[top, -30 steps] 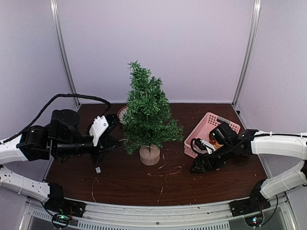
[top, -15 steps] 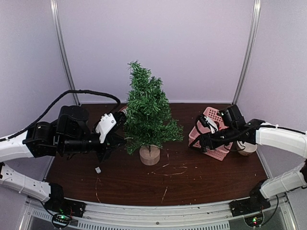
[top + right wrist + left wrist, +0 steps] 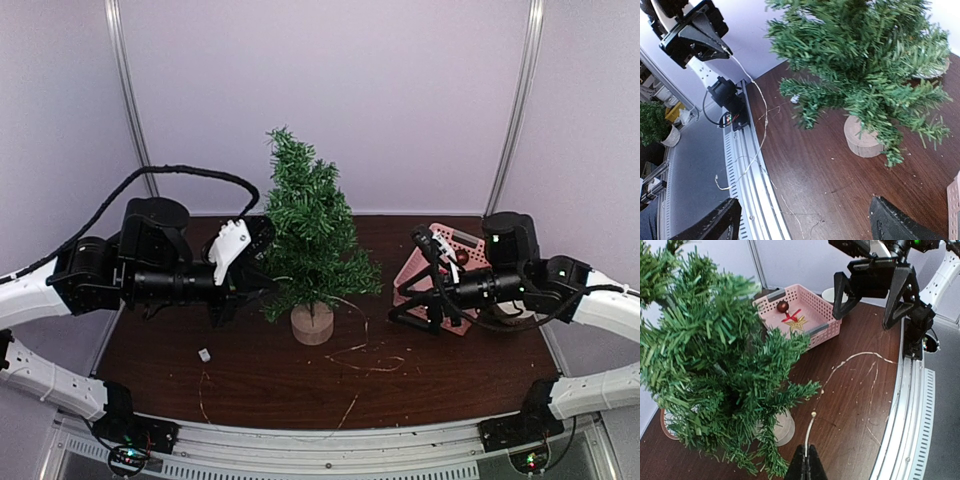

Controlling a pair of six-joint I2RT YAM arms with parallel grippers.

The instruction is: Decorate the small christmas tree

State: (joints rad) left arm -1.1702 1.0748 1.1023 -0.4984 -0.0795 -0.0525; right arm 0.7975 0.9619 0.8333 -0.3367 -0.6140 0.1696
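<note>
Lying in the pink basket: bauble, gold star.

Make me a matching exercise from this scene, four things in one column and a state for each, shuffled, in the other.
1. small christmas tree
2. pink basket
3. left end effector
4. right end effector

A. open wide
B. holds a red bauble and a gold star
C. stands on a round wooden base
D. shut on a thin wire

Pairs: 1-C, 2-B, 3-D, 4-A.
</note>
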